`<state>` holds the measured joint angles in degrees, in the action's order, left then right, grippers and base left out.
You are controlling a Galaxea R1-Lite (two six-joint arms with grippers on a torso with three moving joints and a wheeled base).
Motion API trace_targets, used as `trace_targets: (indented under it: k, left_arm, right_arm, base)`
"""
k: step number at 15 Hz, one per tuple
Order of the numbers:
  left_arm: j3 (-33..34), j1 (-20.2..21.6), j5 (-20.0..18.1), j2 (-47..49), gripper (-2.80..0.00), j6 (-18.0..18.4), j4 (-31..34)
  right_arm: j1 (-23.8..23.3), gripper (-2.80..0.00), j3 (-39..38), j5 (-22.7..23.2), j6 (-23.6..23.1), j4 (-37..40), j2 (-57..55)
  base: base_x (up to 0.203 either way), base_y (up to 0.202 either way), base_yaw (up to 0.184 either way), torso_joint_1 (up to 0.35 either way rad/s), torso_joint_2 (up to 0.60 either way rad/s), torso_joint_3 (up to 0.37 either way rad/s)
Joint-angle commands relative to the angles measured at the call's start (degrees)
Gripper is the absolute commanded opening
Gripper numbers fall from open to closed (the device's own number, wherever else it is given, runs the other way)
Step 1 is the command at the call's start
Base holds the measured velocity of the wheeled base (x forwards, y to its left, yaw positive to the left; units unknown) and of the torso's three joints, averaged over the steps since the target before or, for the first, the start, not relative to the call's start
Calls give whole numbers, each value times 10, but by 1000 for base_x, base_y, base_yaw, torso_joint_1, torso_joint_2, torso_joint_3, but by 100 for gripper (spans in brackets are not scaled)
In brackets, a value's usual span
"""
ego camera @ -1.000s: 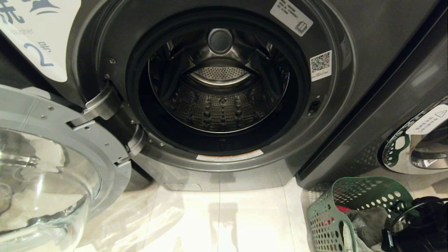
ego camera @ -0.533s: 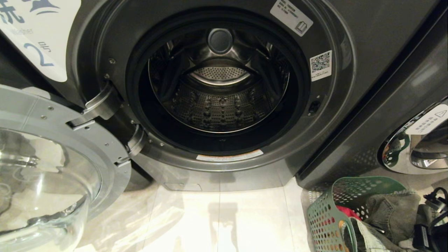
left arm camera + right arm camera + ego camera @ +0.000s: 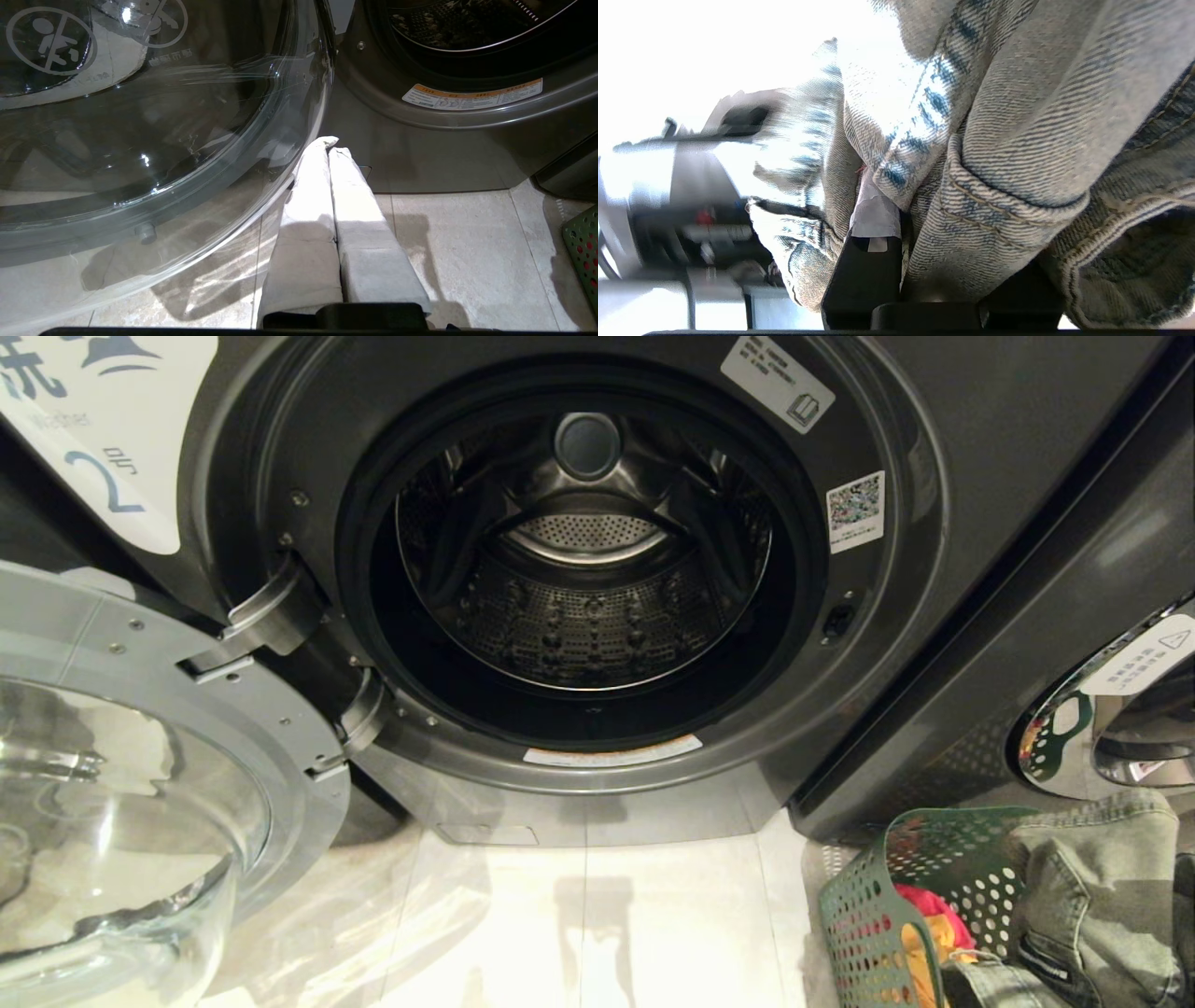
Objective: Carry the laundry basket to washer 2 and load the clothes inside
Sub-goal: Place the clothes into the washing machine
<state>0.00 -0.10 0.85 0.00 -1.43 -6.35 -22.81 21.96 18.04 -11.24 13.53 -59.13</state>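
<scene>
Clamping the denim piece above the laundry basket, the right gripper is risking trailing cloth snagging the rim; left gripper is pressed together.

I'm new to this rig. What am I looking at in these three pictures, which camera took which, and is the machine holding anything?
It is a wheeled robot with two arms. The head camera looks down at washer 2, its glass door swung open and its drum empty. On the floor to the right stands the green laundry basket, with red and yellow clothes inside. The right wrist camera shows the right gripper clamped on the denim piece, raised above the basket. The left wrist camera shows the left gripper shut, holding nothing, beside the door.
</scene>
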Motion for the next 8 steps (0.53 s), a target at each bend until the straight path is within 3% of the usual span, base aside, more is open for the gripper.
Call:
trace_targets:
  k: [1,4,8]
  left_arm:
    - [23,0,0,1,-280,-1,-1]
    - [23,0,0,1,-280,-1,-1]
    - [23,0,0,1,-280,-1,-1]
  right_arm:
    - [132,-280,6,-1,-5,1,72]
    - [340,-280,26,-40,-2,1,95]
    - [587,-280,86,-152,3,-2,93]
  base:
    - [0,0,0,0,0,0]
    - [0,0,0,0,0,0]
    - [0,0,0,0,0,0]
